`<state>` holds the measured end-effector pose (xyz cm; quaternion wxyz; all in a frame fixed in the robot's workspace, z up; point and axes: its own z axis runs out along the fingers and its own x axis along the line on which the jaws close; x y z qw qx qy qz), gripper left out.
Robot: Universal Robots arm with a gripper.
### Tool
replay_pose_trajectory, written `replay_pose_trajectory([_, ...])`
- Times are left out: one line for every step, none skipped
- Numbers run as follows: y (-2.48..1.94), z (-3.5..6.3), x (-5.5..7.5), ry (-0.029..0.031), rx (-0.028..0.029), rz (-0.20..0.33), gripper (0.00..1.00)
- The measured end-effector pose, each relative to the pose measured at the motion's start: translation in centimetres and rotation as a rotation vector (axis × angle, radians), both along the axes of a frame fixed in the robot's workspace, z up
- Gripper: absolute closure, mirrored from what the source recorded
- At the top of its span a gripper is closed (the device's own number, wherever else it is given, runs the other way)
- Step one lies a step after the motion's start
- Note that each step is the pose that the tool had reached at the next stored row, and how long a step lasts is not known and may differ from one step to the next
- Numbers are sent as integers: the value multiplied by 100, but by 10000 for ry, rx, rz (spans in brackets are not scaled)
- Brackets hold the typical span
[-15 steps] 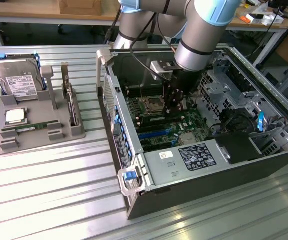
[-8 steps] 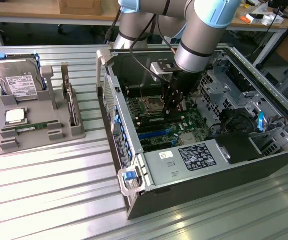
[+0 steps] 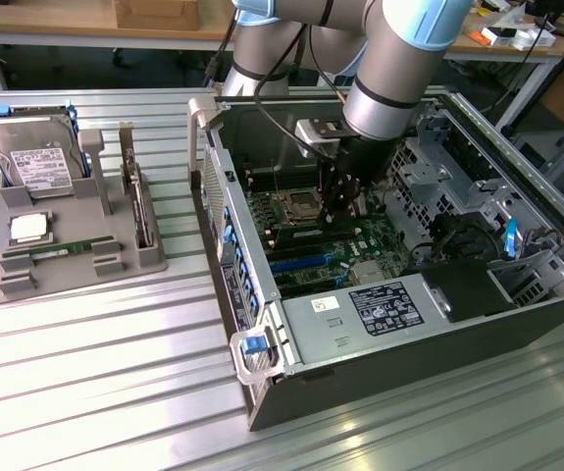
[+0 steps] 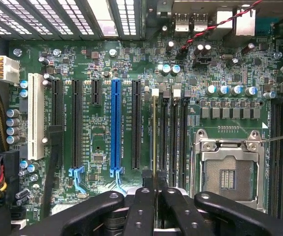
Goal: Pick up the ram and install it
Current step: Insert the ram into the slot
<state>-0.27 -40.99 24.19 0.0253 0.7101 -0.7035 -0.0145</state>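
Ram [image 4: 154, 147]: edge-on, clamped between the fingers [image 4: 142, 206], over the memory slots [image 4: 173, 137] beside the CPU socket [image 4: 228, 172].
Risk: a slight tilt or offset could probably jam it against the slot.

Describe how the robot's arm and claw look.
The arm is built of silver-grey tubes with light blue joint caps; black cables run along it. A silver block sits at the wrist. The claw is black, its flat fingers dotted with round screw holes.
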Motion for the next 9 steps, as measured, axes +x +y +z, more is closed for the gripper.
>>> replay_pose_trajectory([-1, 2, 8, 2, 33, 1, 88])
replay_pose_trajectory([0, 0, 12, 0, 133, -1, 88])
replay_pose_trajectory([-14, 0, 13, 1, 181, 1, 88])
replay_pose_trajectory([-41, 0, 12, 1, 188, 1, 88])
replay_pose_trajectory([-56, 0, 12, 0, 189, 0, 88])
replay_pose_trajectory([-56, 1, 12, 1, 203, 1, 88])
replay_pose_trajectory([-56, 1, 12, 1, 239, 1, 88])
replay_pose_trajectory([-55, 0, 12, 0, 252, 1, 88])
replay_pose_trajectory([-56, 1, 12, 1, 267, 1, 88])
